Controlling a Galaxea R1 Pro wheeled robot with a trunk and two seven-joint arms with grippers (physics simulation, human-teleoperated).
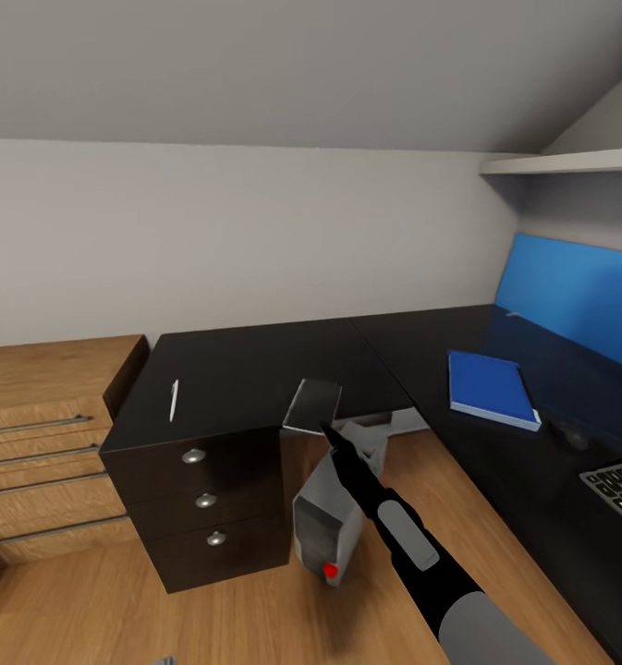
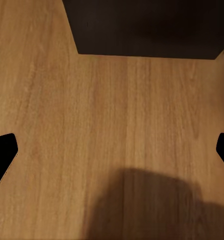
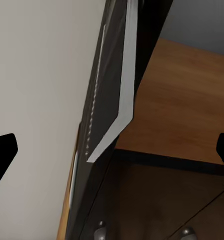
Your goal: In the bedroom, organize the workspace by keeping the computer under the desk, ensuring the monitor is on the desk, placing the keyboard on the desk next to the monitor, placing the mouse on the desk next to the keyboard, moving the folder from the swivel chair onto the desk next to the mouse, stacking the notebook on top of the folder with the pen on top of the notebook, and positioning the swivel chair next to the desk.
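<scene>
The right gripper [image 1: 327,427] reaches the notebook [image 1: 312,405] at the desk's [image 1: 255,360] front edge; whether its fingers [image 3: 3,150] clench the tilted booklet I cannot tell. The left gripper's fingertips [image 2: 2,152] stand spread apart over bare wooden floor [image 2: 112,125]. Under the notebook stands the computer [image 1: 327,517]. At nine o'clock from the notebook lies the pen [image 1: 174,400], above the black drawers [image 1: 204,499]. At three o'clock lies the folder [image 1: 491,388]; the keyboard [image 1: 617,489] shows at four o'clock.
</scene>
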